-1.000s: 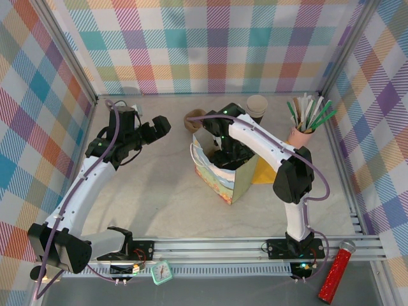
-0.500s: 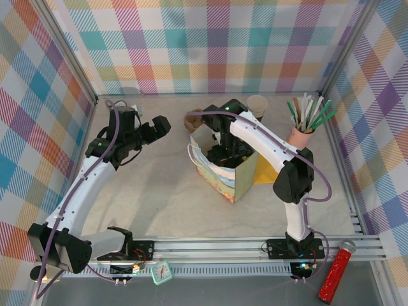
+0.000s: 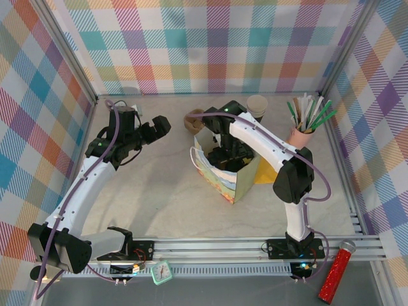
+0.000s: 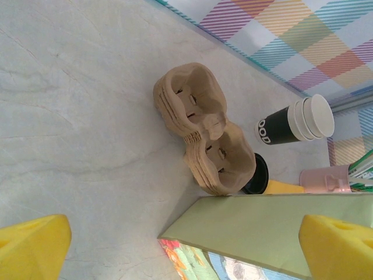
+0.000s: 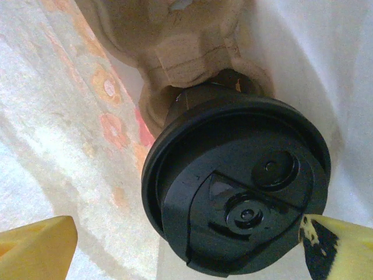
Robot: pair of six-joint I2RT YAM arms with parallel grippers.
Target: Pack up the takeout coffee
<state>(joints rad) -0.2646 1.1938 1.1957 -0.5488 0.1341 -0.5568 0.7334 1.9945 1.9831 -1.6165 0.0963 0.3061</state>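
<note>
Black-lidded takeout coffee [image 5: 236, 192] sits upright inside the paper bag [image 3: 242, 182], long axis vertical, lid up toward your right pincer [image 5: 186, 245], released over it. Your left pincer [image 3: 158, 127] hangs spread wide, left of the bag.

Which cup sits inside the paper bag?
The takeout coffee, with the glossy black lid; the cream-rimmed stacked cups are lidless and stand outside the bag.

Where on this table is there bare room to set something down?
Bare tabletop lies between the left arm and the paper bag, and between the right arm and the right wall. The back is crowded: pulp carrier, stacked cups, pink holder.
</note>
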